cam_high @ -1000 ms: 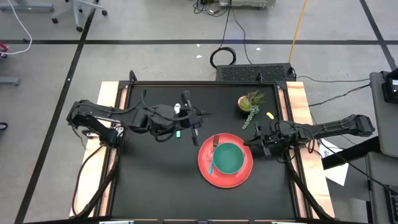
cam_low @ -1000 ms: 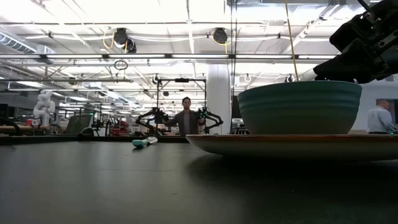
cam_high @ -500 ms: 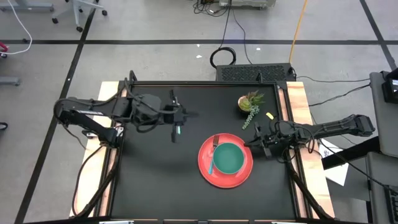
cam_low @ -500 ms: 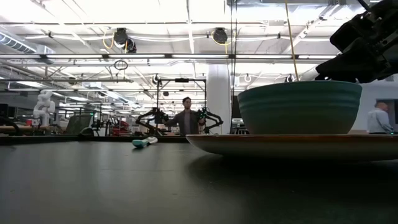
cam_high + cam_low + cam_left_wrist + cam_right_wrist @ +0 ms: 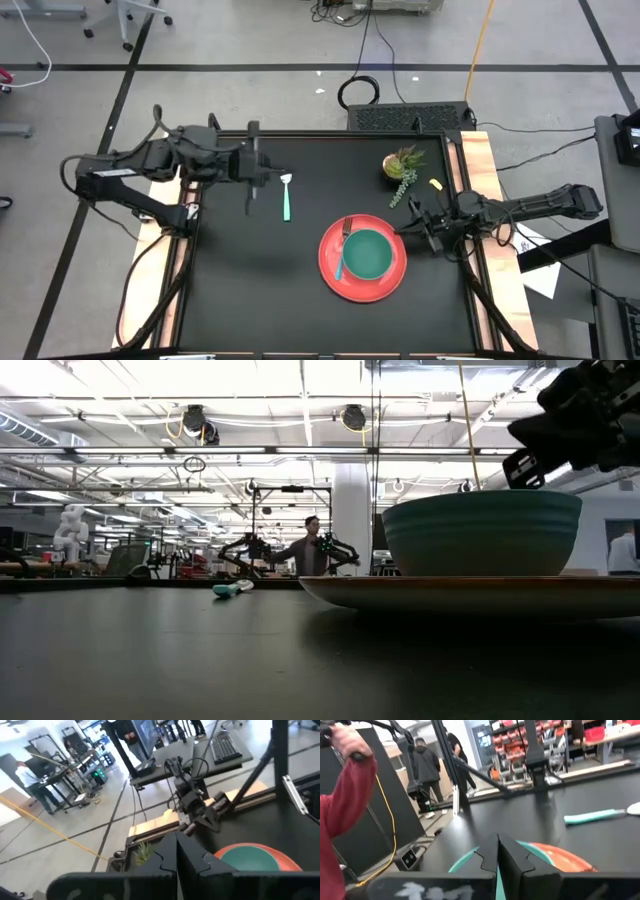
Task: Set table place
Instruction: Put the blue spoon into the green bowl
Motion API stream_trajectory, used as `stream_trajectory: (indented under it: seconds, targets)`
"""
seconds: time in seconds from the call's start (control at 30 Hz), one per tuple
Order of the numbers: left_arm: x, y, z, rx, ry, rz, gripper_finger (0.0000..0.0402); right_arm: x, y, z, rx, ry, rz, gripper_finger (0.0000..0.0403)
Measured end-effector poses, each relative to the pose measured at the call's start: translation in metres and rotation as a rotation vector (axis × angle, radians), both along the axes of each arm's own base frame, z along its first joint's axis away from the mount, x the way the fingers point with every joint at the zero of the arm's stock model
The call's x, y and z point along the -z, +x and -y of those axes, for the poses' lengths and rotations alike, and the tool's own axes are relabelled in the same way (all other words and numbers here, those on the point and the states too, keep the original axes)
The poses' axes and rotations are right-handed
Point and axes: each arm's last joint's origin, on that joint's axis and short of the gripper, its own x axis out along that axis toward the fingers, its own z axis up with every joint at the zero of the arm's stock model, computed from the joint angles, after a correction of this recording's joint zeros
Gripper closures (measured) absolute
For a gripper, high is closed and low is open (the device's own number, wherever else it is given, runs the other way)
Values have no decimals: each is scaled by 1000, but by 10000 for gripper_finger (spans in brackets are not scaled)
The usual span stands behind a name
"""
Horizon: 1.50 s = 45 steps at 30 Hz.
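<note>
The round red plate point(image 5: 362, 262) lies on the black table point(image 5: 240, 290), right of the middle. The teal bowl point(image 5: 369, 254) stands on it. A teal-handled fork point(image 5: 342, 255) lies on the plate's left part, beside the bowl. The teal-handled spoon point(image 5: 285, 198) lies flat on the table, left of and beyond the plate; it also shows in the low view point(image 5: 232, 589). My left gripper point(image 5: 265, 177) is shut and empty, above the table just left of the spoon. My right gripper point(image 5: 425, 226) is shut and empty, beside the plate's far right rim.
A small green potted plant point(image 5: 402, 165) stands at the far right of the table. Pale wood strips point(image 5: 480, 190) run along the two short sides. Beyond the table, a person's red sleeve point(image 5: 345, 795) shows in the right wrist view.
My left gripper has drawn back from over the spoon toward the table's left and far edges. The spoon has stayed where it lay. My right gripper has shifted slightly beside the plate's rim.
</note>
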Motion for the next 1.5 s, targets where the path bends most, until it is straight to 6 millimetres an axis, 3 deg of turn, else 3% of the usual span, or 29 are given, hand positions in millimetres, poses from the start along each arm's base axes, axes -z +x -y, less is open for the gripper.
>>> stream_trajectory:
  seconds: [0.33, 0.47, 0.57, 0.7, 0.97, 1.27, 1.5]
  targets:
    - [-7, -19, 2, -40, 36, 13, 401, -3, 0, 0, 0, -13, 34, 403]
    - [-11, -39, -2, -67, 30, 43, 401, -3, 0, 0, -1, 11, 25, 403]
    - [-1, -56, -6, -87, 35, 56, 401, -3, 0, 0, -2, 39, 18, 403]
    - [24, -79, -11, -87, 31, 158, 401, -3, 0, 0, -2, 41, 17, 403]
    - [104, -112, -16, -59, -35, 303, 401, -3, 0, 0, 0, 2, 28, 403]
    - [180, -112, -14, 10, -173, 205, 401, -3, 0, 0, 2, -95, 55, 403]
    - [211, -108, -14, 13, -220, 120, 401, -3, 0, 0, 3, -119, 61, 403]
